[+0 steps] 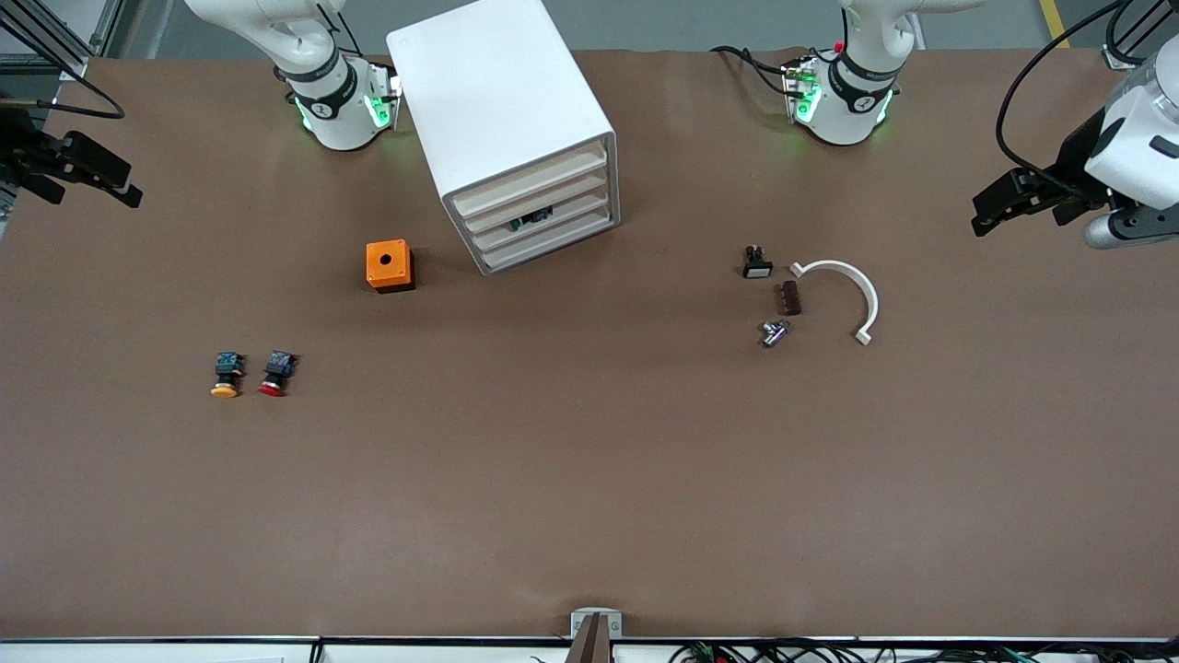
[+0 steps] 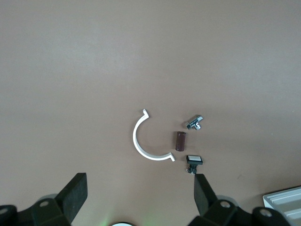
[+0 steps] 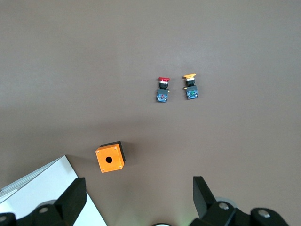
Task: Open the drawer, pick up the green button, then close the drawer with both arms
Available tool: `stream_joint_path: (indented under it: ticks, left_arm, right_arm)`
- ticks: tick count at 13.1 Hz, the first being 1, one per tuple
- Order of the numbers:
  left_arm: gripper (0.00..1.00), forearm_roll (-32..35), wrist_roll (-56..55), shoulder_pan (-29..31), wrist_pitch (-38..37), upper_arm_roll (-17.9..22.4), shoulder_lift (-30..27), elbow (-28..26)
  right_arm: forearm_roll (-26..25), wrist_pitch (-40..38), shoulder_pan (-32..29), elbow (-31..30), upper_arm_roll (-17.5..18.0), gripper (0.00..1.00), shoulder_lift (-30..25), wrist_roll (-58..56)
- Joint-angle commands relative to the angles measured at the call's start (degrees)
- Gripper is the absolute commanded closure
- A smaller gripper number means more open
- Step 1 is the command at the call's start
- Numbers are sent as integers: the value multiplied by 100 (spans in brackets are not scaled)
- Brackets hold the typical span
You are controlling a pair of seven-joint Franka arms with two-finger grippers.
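The white cabinet [image 1: 502, 110] stands near the robots' bases, its four slat fronts level with one another. In the gap over the third drawer [image 1: 562, 224] shows the button [image 1: 531, 219], dark with a bit of green. My right gripper [image 1: 110, 180] hangs open and empty over the right arm's end of the table; its wrist view shows the open gripper [image 3: 138, 197] beside a cabinet corner [image 3: 47, 193]. Over the table's left arm's end my left gripper [image 1: 986, 214] is open too, holding nothing. From its own wrist, that gripper [image 2: 139, 195] sees the white curved piece on the table ahead, between the fingers.
An orange box [image 1: 390, 265] with a hole sits beside the cabinet. A yellow-capped button [image 1: 226, 375] and a red-capped one [image 1: 276, 372] lie nearer the camera. Toward the left arm's end lie a white curved piece [image 1: 852, 285], a brown block [image 1: 789, 297], a metal fitting [image 1: 774, 332] and a small switch [image 1: 756, 263].
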Motion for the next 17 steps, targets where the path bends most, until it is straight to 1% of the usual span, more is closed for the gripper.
stream_joint_path:
  ticks: [1, 5, 7, 11, 13, 14, 17]
  left_arm:
    - [0, 22, 96, -3, -79, -15, 143, 157]
    - [0, 14, 78, 15, -79, -7, 249, 279]
    - [0, -4, 122, 59, -53, -7, 625, 288]
    - [0, -100, -35, -90, 52, -85, 1223, 324]
    - [0, -171, -446, -178, 175, -130, 1522, 324]
    - [0, -275, -823, -283, 184, -130, 1698, 324]
    - [0, -759, -1825, -389, 298, -130, 2436, 385]
  right_arm:
    - [149, -110, -90, 161, 26, 0, 95, -76]
    - [140, -110, -90, 161, 26, 0, 95, -76]
    - [140, -110, -90, 161, 26, 0, 95, -76]
    - [140, -110, -81, 161, 26, 0, 95, -49]
    - [140, -101, -81, 161, 26, 0, 95, -5]
    - [149, -92, -64, 161, 26, 0, 95, -5]
    - [158, -92, -29, 371, 35, 0, 199, 12]
